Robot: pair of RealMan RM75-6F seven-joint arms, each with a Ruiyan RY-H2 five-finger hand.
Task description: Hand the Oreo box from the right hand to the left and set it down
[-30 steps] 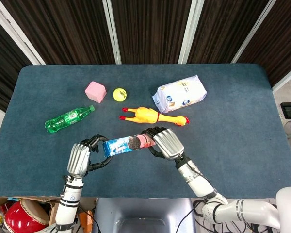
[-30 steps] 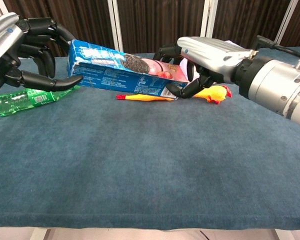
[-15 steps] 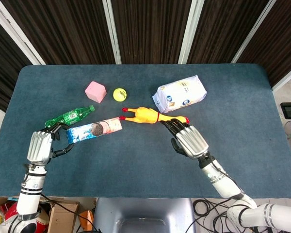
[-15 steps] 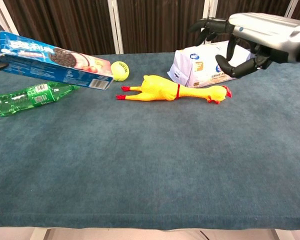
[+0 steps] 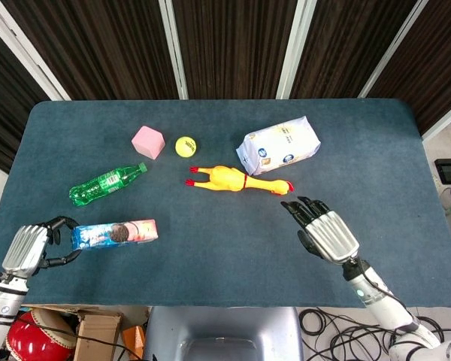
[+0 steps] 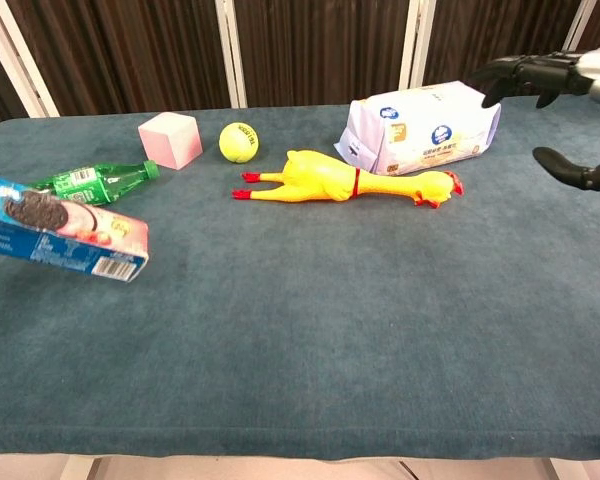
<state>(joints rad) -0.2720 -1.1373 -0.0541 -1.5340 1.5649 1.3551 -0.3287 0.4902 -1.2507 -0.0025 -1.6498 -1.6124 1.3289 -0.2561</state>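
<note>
Since half a second ago the left hand (image 5: 28, 249) has carried the Oreo box (image 5: 114, 233) down and outward to the table's (image 5: 225, 248) near-left corner, while the right hand (image 5: 325, 232) has drawn back empty with fingers spread. The left hand's fingers wrap the box's left end; in the chest view the box (image 6: 62, 238) appears slightly tilted and just off the cloth, partly hiding the green bottle (image 5: 105, 183). To finish well, the hand should lower it until its broad face lies flat, then release cleanly.
</note>
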